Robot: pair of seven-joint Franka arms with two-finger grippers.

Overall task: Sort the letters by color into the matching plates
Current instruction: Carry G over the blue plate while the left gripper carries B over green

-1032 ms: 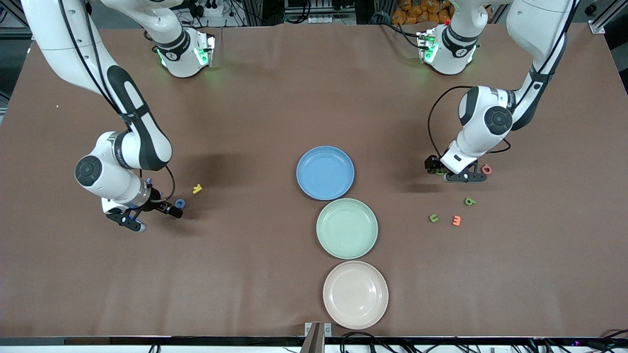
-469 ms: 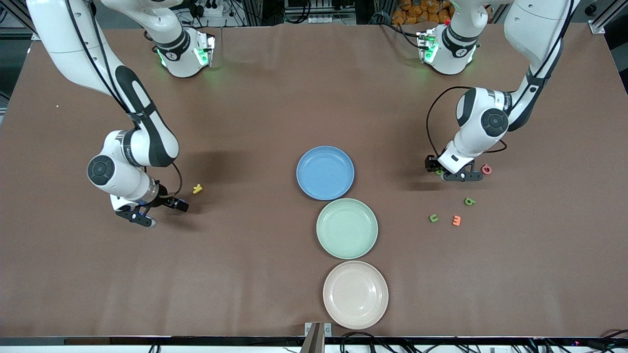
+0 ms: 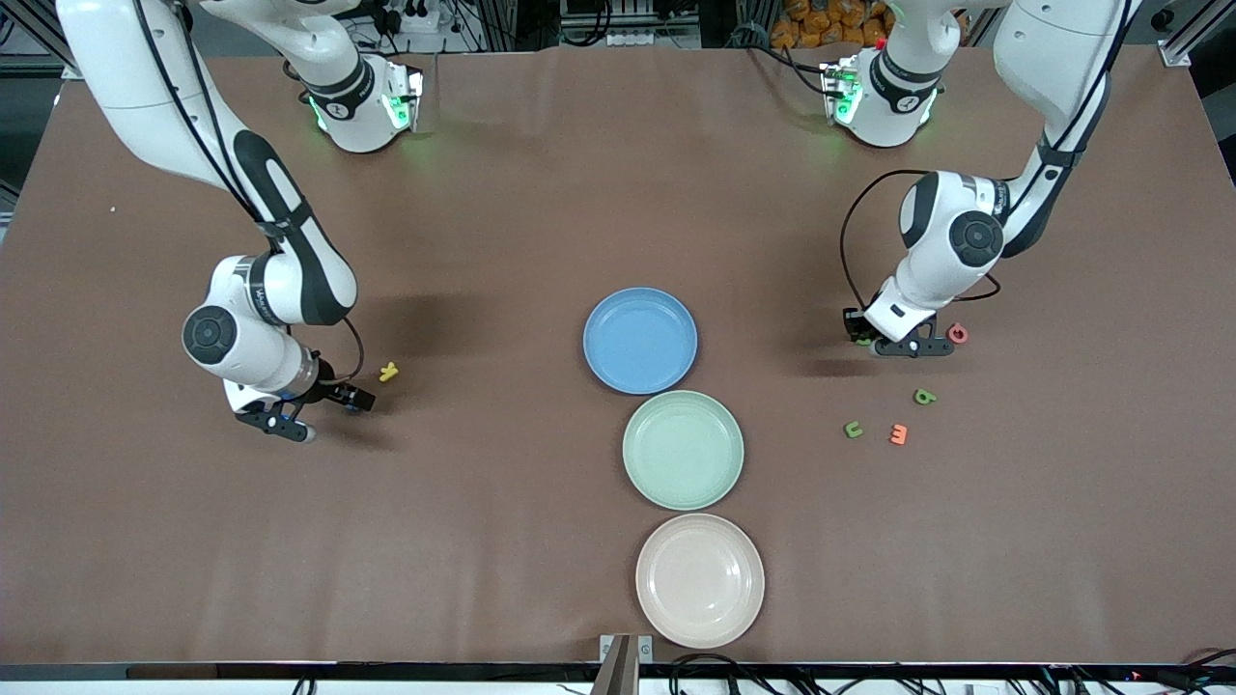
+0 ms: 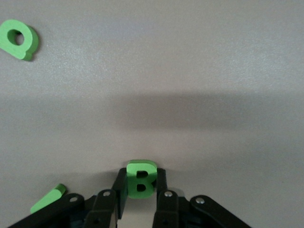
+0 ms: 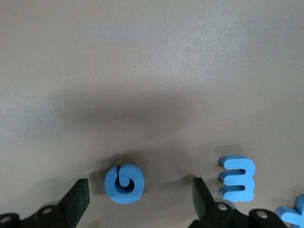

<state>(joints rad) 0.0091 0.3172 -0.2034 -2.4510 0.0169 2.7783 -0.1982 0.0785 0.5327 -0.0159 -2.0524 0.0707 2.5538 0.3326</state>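
Green B (image 4: pixel 140 179) pinched in left gripper (image 4: pixel 141 190).

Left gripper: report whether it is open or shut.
Shut on the green letter B: the left gripper's fingers press both its sides.

left gripper (image 4: pixel 137 192) jaws clamped, right gripper (image 5: pixel 140 194) jaws spread wide.

blue plate (image 3: pixel 639 340), mint-green plate (image 3: pixel 683 450), pinkish-beige plate (image 3: pixel 699 580), brown table (image 3: pixel 521 193)
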